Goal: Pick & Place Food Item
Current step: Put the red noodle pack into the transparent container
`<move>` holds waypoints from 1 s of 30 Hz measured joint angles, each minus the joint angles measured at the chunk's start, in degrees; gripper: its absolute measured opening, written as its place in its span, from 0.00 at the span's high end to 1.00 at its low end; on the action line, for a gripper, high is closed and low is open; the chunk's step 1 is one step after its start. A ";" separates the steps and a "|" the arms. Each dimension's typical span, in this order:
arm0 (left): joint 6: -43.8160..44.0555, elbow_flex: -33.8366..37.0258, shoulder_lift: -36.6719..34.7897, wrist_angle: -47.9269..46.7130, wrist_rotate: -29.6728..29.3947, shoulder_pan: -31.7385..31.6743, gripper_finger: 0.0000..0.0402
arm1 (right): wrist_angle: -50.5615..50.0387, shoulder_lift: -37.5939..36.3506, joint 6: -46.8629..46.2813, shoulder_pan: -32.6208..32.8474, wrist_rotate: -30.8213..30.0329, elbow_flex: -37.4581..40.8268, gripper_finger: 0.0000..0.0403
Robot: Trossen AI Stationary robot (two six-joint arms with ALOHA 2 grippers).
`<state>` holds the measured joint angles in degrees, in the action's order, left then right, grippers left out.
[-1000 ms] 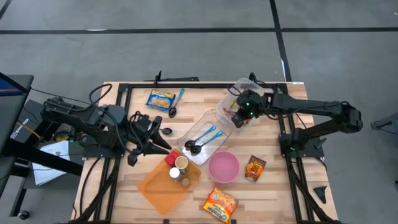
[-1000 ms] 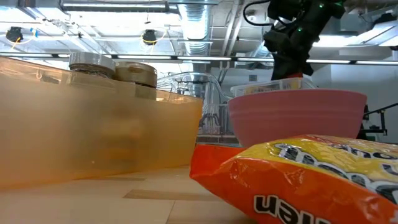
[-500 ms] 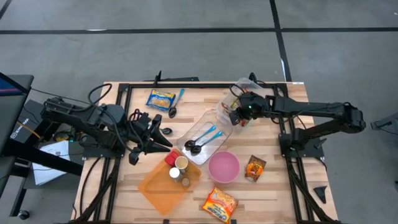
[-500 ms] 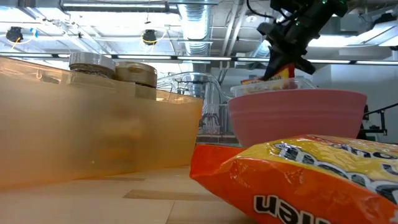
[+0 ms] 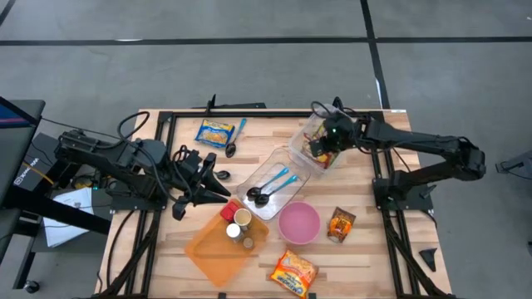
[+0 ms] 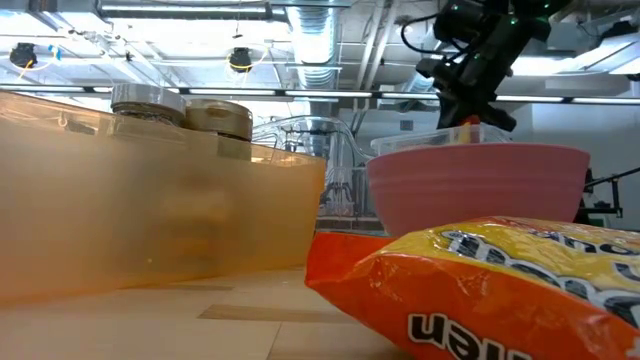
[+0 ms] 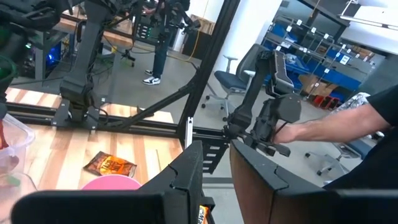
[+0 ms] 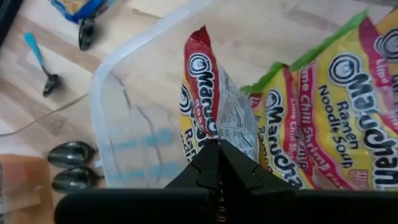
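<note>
A clear plastic bin [image 5: 309, 133] at the table's far right holds several ramen packets, among them green-edged ones [image 8: 323, 112]. My right gripper [image 5: 326, 143] reaches down into it, shut on a red-and-yellow ramen packet [image 8: 208, 93] that shows edge-on. In the low view that gripper [image 6: 470, 95] hangs just behind the pink bowl [image 6: 475, 185]. My left gripper [image 5: 218, 193] stays level above the table's left middle. Its fingers [image 7: 186, 171] stand slightly apart with nothing between them. My right gripper pinches the near edge of the red-and-yellow packet [image 8: 214, 138] between its two fingertips. It comes slanting down from the table's right. The packet stands out from the fingers edge-on over the bin's inside. Whether its far end rests on the bin's floor cannot be told.
A clear tray with spoons [image 5: 270, 184] lies mid-table, the pink bowl [image 5: 299, 223] nearer. An orange bin [image 5: 206, 249] holds jars. Loose packets lie at the near edge [image 5: 293, 272], right [image 5: 341, 224] and far left [image 5: 215, 132]. A person's arm [image 7: 348, 124] shows beyond the table.
My right gripper has rolled about its own axis with the packet still pinched, and has shifted a little toward the table's far edge. The packet has turned with it and still sits behind the pink bowl in the low view.
</note>
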<state>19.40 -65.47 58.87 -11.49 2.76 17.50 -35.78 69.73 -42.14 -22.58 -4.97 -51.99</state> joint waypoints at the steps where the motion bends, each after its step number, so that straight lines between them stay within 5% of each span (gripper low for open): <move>1: 0.00 0.00 0.00 0.03 0.00 0.00 0.81 | -0.01 0.00 0.40 -0.64 1.22 0.00 1.00; 16: -0.04 0.00 0.00 0.03 -0.02 0.00 0.81 | -2.35 6.03 7.76 -4.25 3.13 -0.06 1.00; 30: 0.37 0.00 0.02 0.06 -0.35 0.00 0.81 | 2.02 12.08 6.56 0.40 6.24 -0.09 1.00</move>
<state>19.77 -65.47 58.89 -11.44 2.42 17.50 -33.76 81.81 -35.58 -22.17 1.27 -52.08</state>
